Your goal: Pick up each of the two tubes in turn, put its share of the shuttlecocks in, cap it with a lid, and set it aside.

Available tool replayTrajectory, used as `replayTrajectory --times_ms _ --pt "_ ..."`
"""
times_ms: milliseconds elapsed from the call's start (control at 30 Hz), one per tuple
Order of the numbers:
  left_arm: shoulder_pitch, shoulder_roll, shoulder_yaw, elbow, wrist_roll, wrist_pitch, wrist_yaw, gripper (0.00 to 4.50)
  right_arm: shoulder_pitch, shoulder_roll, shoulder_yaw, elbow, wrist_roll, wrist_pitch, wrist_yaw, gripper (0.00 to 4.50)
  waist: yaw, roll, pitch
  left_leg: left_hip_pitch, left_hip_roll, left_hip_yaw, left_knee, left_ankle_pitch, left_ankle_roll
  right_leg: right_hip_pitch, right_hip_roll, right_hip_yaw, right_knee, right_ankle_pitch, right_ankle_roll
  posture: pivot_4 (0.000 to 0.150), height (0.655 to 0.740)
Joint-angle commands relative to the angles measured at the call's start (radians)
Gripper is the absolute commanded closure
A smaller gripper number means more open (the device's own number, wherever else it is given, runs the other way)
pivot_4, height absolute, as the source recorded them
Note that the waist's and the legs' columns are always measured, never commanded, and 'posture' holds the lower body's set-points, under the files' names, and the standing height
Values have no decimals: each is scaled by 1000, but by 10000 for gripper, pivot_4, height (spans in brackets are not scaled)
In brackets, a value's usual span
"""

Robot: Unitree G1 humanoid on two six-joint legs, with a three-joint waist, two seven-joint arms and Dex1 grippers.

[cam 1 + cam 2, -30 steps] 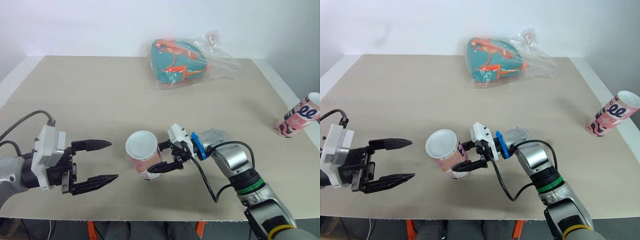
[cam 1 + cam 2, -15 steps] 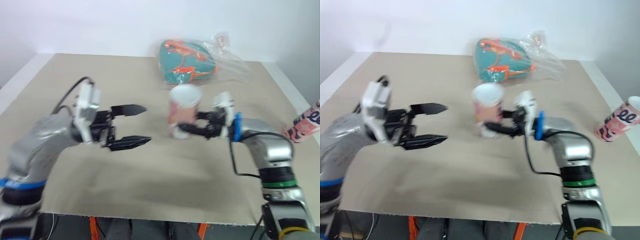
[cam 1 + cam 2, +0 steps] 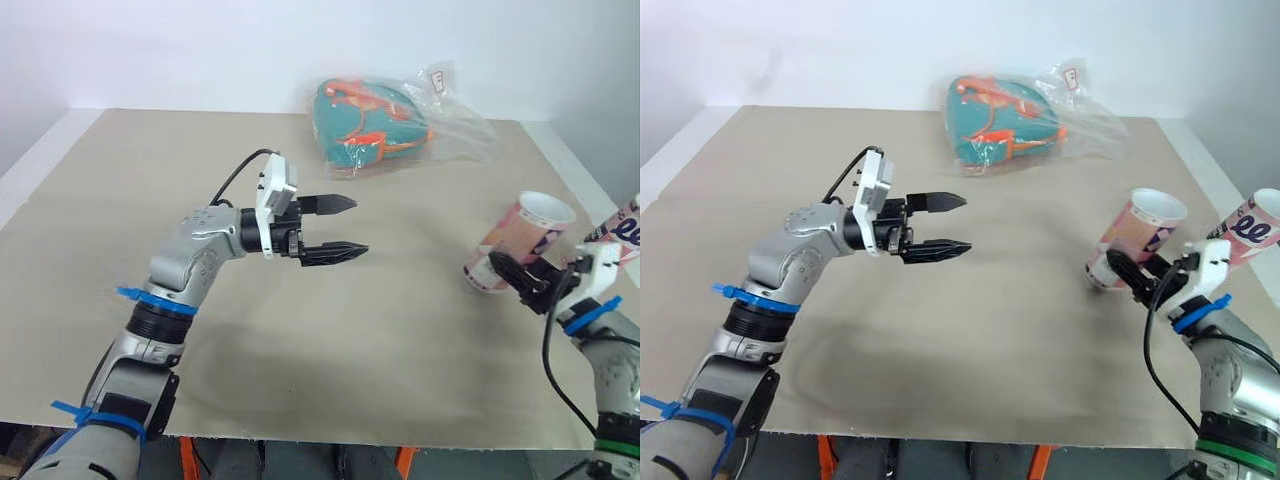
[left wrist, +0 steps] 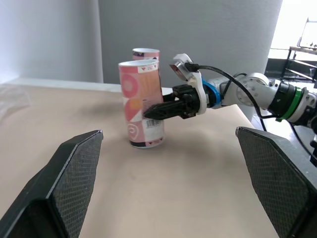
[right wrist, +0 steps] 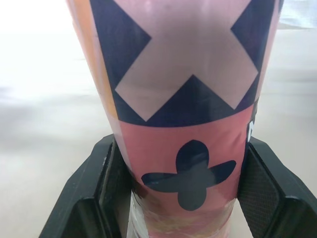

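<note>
Clamping the pink tube [image 3: 522, 232] low on its wall, the right gripper [image 3: 497, 268] is holding it near the table's [image 3: 150, 180] right edge, still carrying it to the right, just beside the second tube [image 3: 1245, 228]. Reaching forward over mid-table, the left gripper [image 3: 358, 226] is hanging spread apart, empty.

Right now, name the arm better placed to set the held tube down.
Right. The right gripper is shut on the tube, beside the second tube; the left gripper hangs open mid-table, well away.
</note>
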Motion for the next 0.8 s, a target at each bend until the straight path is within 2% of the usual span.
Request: replayTrajectory --times_ms 33,267,500,600,633,800 --pt "-32 -26 -1 13 30 -30 -6 0 13 -5 -88 3 21 -47 -61 15450 -1 0 0 0 -1 0 1 0 0 1 0 0 0 0 1 1500 7400" --pt "-29 -45 2 20 66 -47 -26 0 -30 -35 -69 112 -53 -118 -148 15450 -4 1 0 1 -3 0 1 2 0 1 -2 1 0 1 3 1500 7400" --pt "-25 -52 7 14 79 -46 -23 0 -44 -28 -7 156 -67 -111 -131 15450 -6 1 0 1 -3 0 1 3 0 1 -3 1 0 2 3 1500 7400" --pt "-24 -50 9 9 81 -44 -23 0 -41 -32 6 184 -42 -69 -87 5655 -6 1 0 2 -3 0 1 4 0 2 -2 1 0 2 4 1500 7400" --pt "-24 -50 10 9 82 -44 -23 0 -40 -34 10 190 -52 -71 -90 709 -6 1 0 2 -3 0 1 4 1 2 -2 1 0 2 5 1500 7400" --pt "-23 -46 10 8 84 -44 -25 0 -35 -54 33 218 -68 -63 -75 195 -6 4 0 2 -3 0 1 5 2 2 -3 1 0 2 5 1500 7400"
